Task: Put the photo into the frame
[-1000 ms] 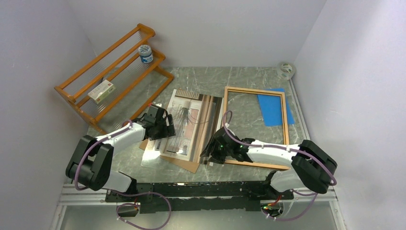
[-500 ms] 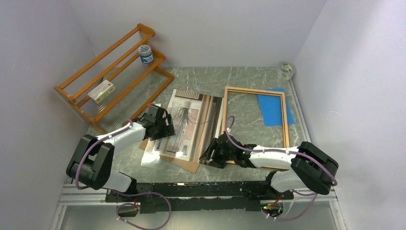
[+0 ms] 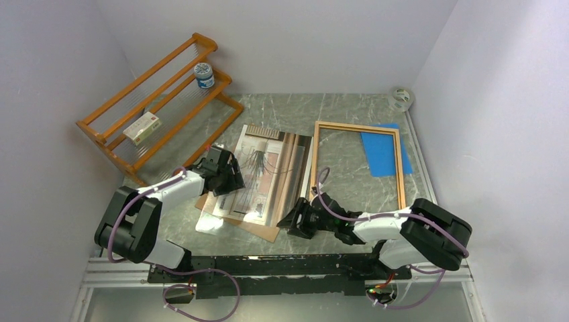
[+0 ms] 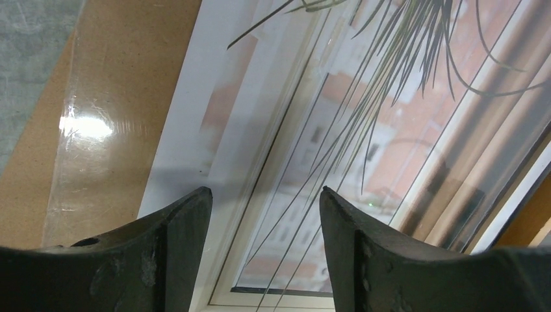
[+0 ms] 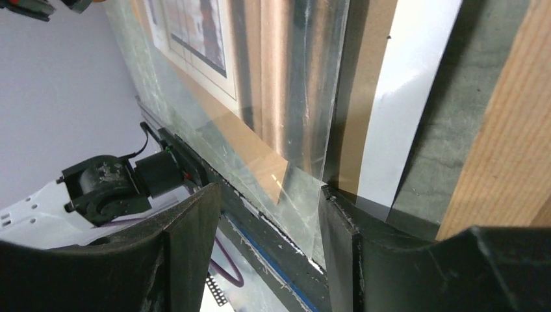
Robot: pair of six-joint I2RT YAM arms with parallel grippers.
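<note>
**Both pincers spread; photo lies beside the frame**

Top view: the photo lies flat at mid-table on a brown backing board, under a clear sheet. It is just left of the frame, which also lies flat. The left gripper sits over the photo's left edge. The right gripper is at the board's near right corner, close to the frame's near left corner. A blue sheet overlaps the frame's far right corner. An orange rack stands at the far left.

Left wrist view: the fingers are apart with nothing between them, and the printed plant and window lie below.

Right wrist view: the fingers are apart. The clear sheet's near edge runs into the gap between them; whether it touches them cannot be told. The frame's wood shows at the right.
</note>
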